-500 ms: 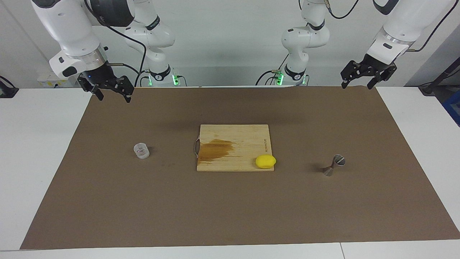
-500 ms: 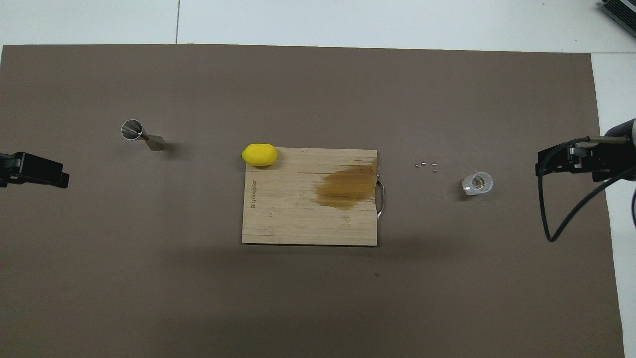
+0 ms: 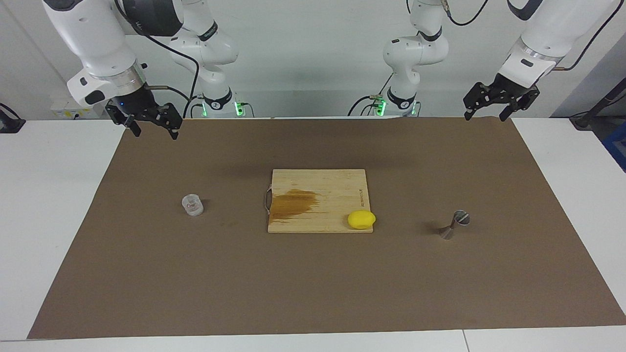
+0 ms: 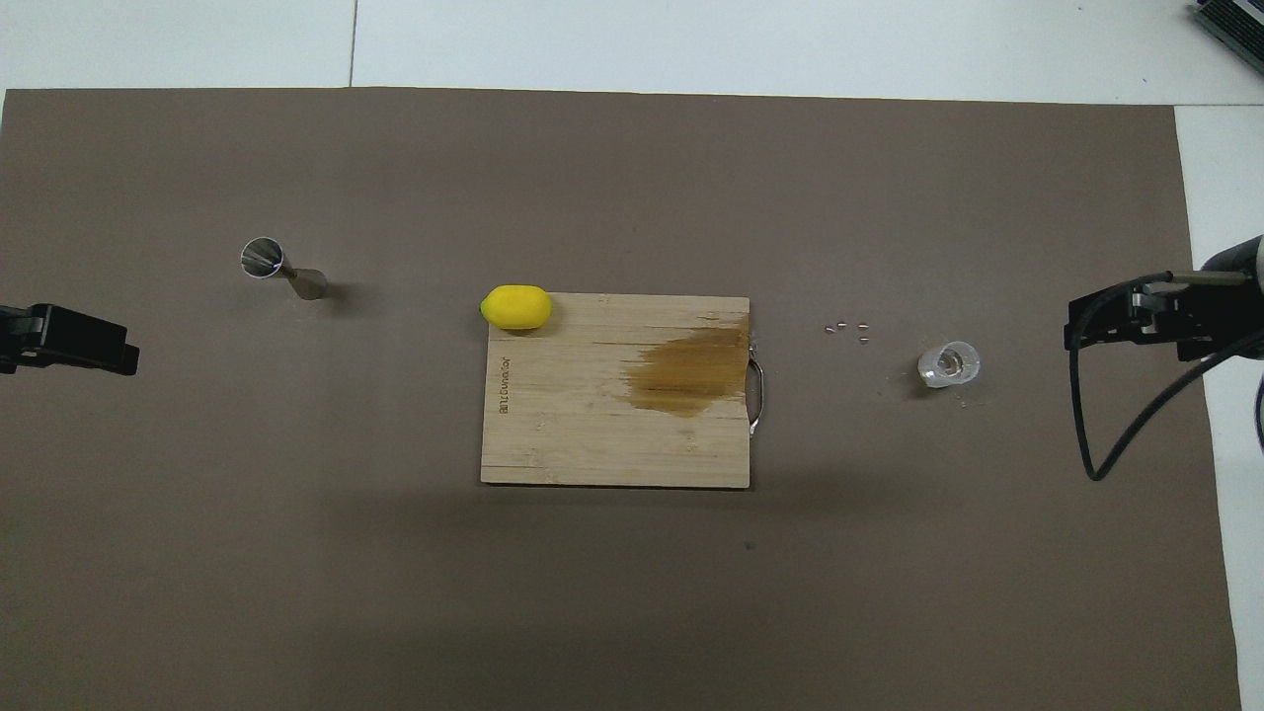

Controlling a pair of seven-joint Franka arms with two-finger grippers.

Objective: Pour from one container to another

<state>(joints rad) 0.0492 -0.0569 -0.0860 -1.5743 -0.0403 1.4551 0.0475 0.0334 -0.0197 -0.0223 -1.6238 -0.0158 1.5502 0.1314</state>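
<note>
— Two arms were up in the air. The left gripper (image 3: 485,115) hung over the brown mat (image 3: 313,293) at the left arm's end of the table, about midway between its long sides. Its fingers were spread apart and held nothing.

— And the other one?

— The right gripper (image 3: 153,130) hung over the mat's edge at the right arm's end. Its fingers were spread apart too, and it held nothing.

— Where was the glass cup (image 3: 192,205)?

— It stood on the mat toward the right arm's end, well apart from the wooden board (image 3: 318,200). A few tiny bits (image 4: 847,329) lay on the mat just beside it.

— And the metal jigger (image 3: 454,224)?

— It was on the mat toward the left arm's end, also well apart from the board. It looked tipped, but I could not tell for sure.

— What was on the board?

— One brown stain (image 3: 293,202) was near its handle end. A yellow lemon (image 3: 361,219) sat on the corner nearest the jigger.
</note>
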